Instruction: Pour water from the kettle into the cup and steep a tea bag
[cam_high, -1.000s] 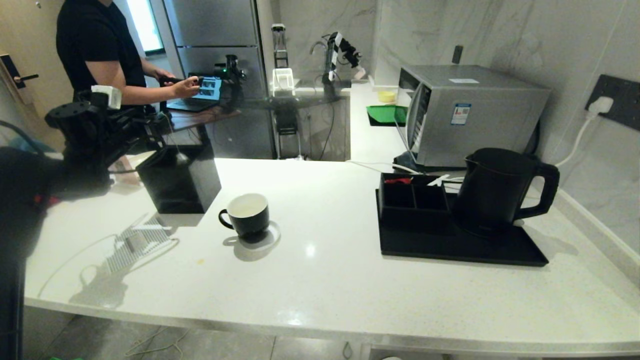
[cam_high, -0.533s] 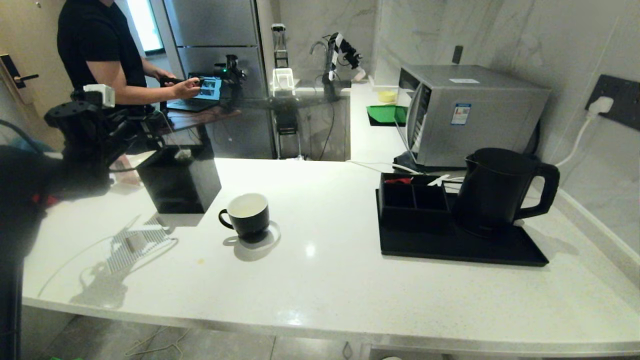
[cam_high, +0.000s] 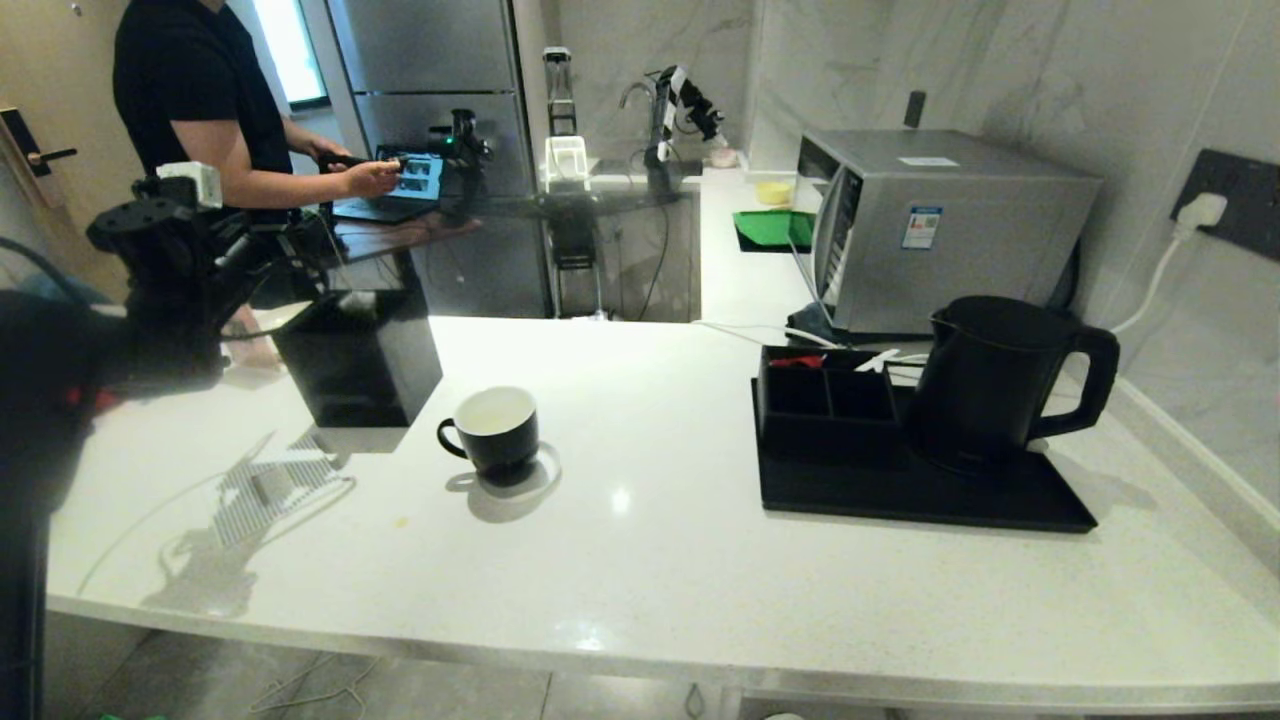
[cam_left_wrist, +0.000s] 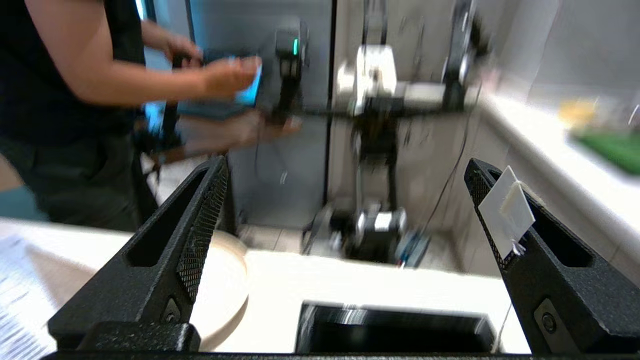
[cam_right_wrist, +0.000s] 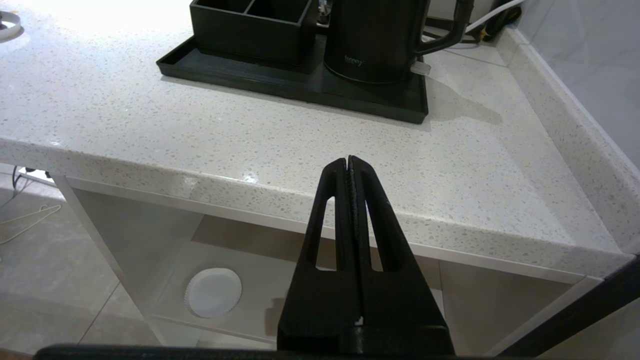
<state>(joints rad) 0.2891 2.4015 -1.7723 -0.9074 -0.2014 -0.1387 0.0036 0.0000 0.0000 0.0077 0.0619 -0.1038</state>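
Black kettle (cam_right_wrist: 372, 40) bore faint, unreadable lettering; left end effector (cam_left_wrist: 345, 210) gaped wide, blurred; right end effector (cam_right_wrist: 350, 165) sat pinched closed, empty.

The table (cam_high: 700, 560) is pale speckled stone, polished enough to mirror light; in the right wrist view its grain shows as fine grey flecks. The kettle (cam_high: 990, 385) at about 3 o'clock is matt black plastic, standing on a matt black tray (cam_high: 930, 500). The cup (cam_high: 492, 428) is glossy black outside and smooth white inside. The square box (cam_high: 360, 365) at 10 o'clock is glossy black and reflective. The microwave (cam_high: 940, 225) has a brushed silver metal shell. The left gripper (cam_left_wrist: 345, 220) is rough-grained black plastic with cross-hatched pads on its jaws; a small white paper tag (cam_left_wrist: 507, 212) clings to one. The right gripper (cam_right_wrist: 350, 165) has the same matt texture.
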